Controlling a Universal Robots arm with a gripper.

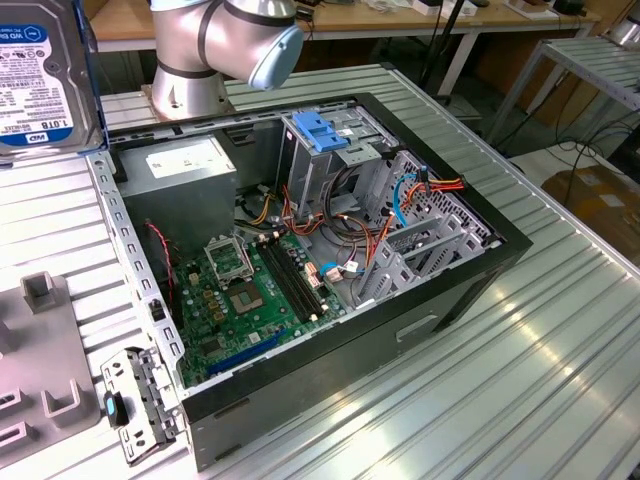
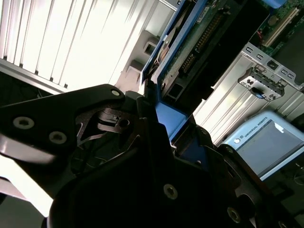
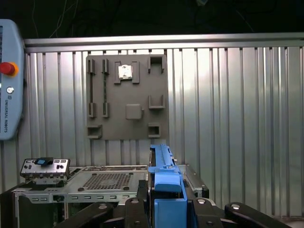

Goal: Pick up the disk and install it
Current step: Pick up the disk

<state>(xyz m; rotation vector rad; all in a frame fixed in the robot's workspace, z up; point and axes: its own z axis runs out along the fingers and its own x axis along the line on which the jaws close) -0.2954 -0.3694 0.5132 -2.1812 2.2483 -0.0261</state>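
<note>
My claw (image 3: 167, 208) is clamped on the disk (image 3: 164, 173), its black fingers (image 3: 142, 204) pressing either side of the blue side rail, which stands edge-up between them; in the exterior view the disk hangs at the exterior view's left, label side toward that camera, lifted off the tabletop (image 1: 540, 380) and outside the open computer case (image 1: 330, 385).

I judge the pick-up done and the carry in hand; the installing is not yet done. To my eye, seating it calls for the rails to be squared to the drive cage (image 1: 345, 185), the one under the light-blue latch plate (image 1: 318, 130), and for keeping clear of the orange and blue cables (image 1: 420, 190) beside it.

Inside the case lie the green circuit board (image 1: 240, 290) and the grey power supply (image 1: 185, 170); a small panel part with a blue tab (image 1: 140, 395) lies just beside the case's corner; a grey holder plate (image 3: 126, 97) rests flat on the ribbed metal tabletop; a control tablet with a red button (image 3: 9, 80) lies near it. Beyond the arm's base (image 1: 190, 80) stand wooden workbenches (image 1: 400, 20) and a metal frame.
</note>
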